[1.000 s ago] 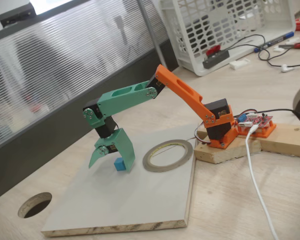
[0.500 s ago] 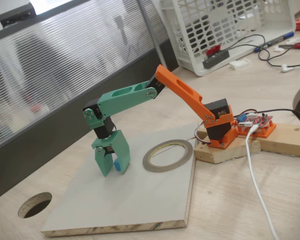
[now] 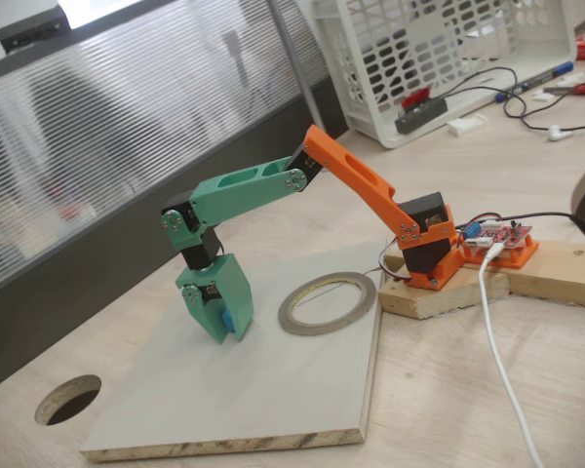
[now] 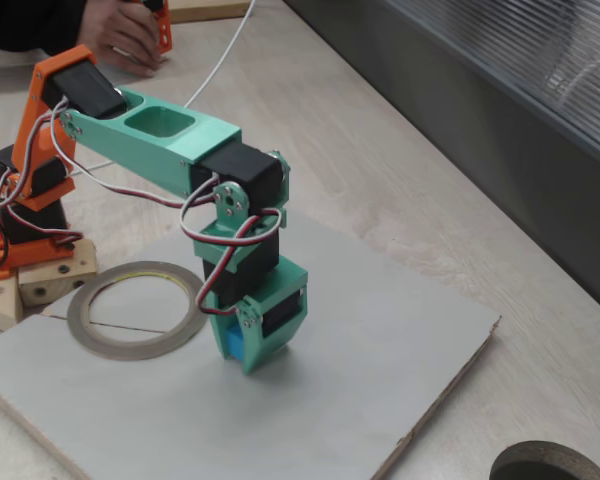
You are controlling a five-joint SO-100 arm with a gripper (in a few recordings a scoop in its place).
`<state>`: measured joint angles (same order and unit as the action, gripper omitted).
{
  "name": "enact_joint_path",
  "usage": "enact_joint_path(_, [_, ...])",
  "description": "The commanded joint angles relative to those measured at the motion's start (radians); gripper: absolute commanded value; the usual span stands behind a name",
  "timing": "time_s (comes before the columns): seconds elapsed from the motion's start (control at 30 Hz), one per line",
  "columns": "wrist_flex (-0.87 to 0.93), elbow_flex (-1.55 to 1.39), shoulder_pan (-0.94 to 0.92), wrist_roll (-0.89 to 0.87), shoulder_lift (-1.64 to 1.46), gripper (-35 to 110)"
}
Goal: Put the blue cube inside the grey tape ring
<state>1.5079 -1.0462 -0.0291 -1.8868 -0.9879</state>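
Both fixed views: blue cube (image 3: pixel 230 323) between claw (image 3: pixel 221 331) fingers

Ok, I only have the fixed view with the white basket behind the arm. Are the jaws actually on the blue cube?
Observer: Yes. In a fixed view the gripper is shut on the blue cube; blue shows between the fingers, near their tips.
Operator: Is the tape ring clear of it?
Observer: The grey tape ring lies flat on the board, apart from the gripper, to its right in that view.
Operator: Lifted yet?
Observer: The fingertips look right down at the board; I cannot tell whether there is any lift.
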Motion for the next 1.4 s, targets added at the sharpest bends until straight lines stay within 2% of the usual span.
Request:
enact_joint_path(0.0, [0.003, -0.006, -0.009, -0.009, -0.061, 9])
enact_joint_path(0.77, [0.003, -0.015, -0.009, -0.011, -0.063, 9])
enact_joint_path(0.93, [0.003, -0.017, -0.009, -0.011, -0.071, 3])
enact_joint_path(1.37, [0.005, -0.117, -0.011, -0.011, -0.298, 3])
